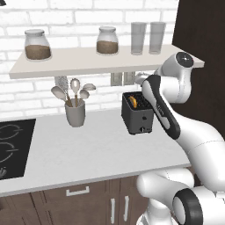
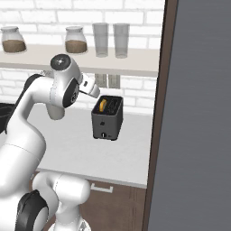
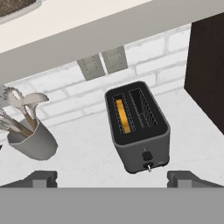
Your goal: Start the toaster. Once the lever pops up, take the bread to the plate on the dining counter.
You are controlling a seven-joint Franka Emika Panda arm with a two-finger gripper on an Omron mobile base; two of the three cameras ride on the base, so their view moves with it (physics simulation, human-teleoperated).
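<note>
**Op:** Fingertips of my claw sit at the bottom of the hand view, spread wide and released, holding nothing.

**Sup:** Where's the target?

**Op:** Just ahead and below, the toaster stands on the white desk against the brick wall. The bread is down in the left-hand slot, orange edge showing. A utensil cup stands well apart, off to its left.

**Sup:** Progress?

**Op:** Early, I judge. I can't tell whether the lever on the toaster's front has been pressed; my claw is apart from it. Waiting for the pop, lifting the bread and carrying it to the plate are all left.

**Sup:** Arm pose?

**Op:** Elbow back near the base, forearm reaching forward toward the toaster, hand tipped forward and down at its top and front.
</note>
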